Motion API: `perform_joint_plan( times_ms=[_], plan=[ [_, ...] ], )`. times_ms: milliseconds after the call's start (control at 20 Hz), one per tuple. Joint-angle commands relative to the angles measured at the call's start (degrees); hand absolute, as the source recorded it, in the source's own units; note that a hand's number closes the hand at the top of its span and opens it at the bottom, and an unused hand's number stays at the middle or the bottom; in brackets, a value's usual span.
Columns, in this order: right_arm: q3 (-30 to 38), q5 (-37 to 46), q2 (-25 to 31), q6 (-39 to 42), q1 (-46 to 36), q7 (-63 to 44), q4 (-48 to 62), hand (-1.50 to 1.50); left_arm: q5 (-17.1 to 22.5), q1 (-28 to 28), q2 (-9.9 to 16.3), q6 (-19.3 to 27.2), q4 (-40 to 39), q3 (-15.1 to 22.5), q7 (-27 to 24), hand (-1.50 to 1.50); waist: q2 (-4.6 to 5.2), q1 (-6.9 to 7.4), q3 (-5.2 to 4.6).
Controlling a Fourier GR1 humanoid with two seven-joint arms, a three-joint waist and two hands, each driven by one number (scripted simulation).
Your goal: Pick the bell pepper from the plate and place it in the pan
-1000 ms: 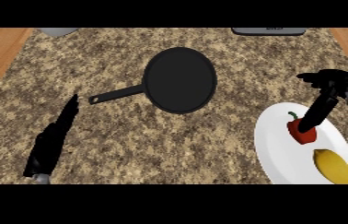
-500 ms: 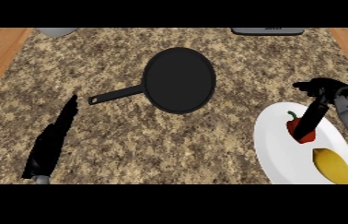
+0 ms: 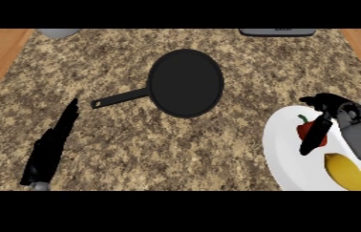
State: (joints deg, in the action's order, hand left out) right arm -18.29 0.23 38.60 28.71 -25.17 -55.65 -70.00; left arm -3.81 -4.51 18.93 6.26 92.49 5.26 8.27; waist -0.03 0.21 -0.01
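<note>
Head view, looking steeply down on a speckled brown tabletop (image 3: 141, 145). Nearest, at about four o'clock, a white plate (image 3: 282, 152) runs off the right edge; on it lie a yellow fruit (image 3: 343, 171) at the near side and, just beyond it, the red bell pepper (image 3: 310, 131) with its green stem pointing away. The right hand (image 3: 325, 112) reaches over the plate from the right, black fingers (image 3: 314, 135) lying down across the pepper's front; whether they have closed round it cannot be told, and the pepper sits on the plate, not lifted. At about eight o'clock the left hand (image 3: 49, 147) rests open on the tabletop, fingers straight. Farther off, near the centre at about twelve o'clock, sits the black pan (image 3: 187, 82), well apart from the plate, its handle (image 3: 120, 99) pointing toward nine o'clock. To do this step well, the fingers and thumb should probably settle on opposite sides of the pepper's body, clear of the stem and the yellow fruit, before any lift; then raise it straight up over the plate's rim before carrying it toward ten o'clock to the pan.
</note>
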Motion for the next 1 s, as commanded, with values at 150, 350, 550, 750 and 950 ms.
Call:
perform_joint_plan(
  times_ms=[150,350,550,750,950],
  plan=[
    [1.95,5.16,-4.08,1.17,-0.54,-3.82,2.36,-1.5,1.06,-0.5,1.31,-3.98,-0.7,-3.79,-1.67,0.0,0.02,0.1,-0.01],
    [4.96,8.97,-5.81,1.55,1.35,0.91,4.29,-1.5,-2.52,0.84,-2.11,-2.45,1.3,-2.11,1.52,0.0,0.02,-0.01,0.01],
    [7.42,11.06,-7.6,-2.21,2.25,5.8,5.68,1.5,-1.65,-3.72,-2.44,-3.72,3.32,-2.31,0.04,0.0,0.0,0.2,0.01],
    [9.75,8.53,-8.3,0.1,4.17,3.67,2.15,1.5,-2.19,-2.21,-2.37,-4.01,1.0,-3.38,-1.54,0.0,-0.1,-0.18,-0.01],
    [9.89,9.81,-9.41,-0.63,6.23,4.54,1.06,1.5,-4.14,-3.07,-3.03,-3.02,2.65,-2.59,-1.17,0.0,-0.17,-0.22,-0.01]
  ],
)
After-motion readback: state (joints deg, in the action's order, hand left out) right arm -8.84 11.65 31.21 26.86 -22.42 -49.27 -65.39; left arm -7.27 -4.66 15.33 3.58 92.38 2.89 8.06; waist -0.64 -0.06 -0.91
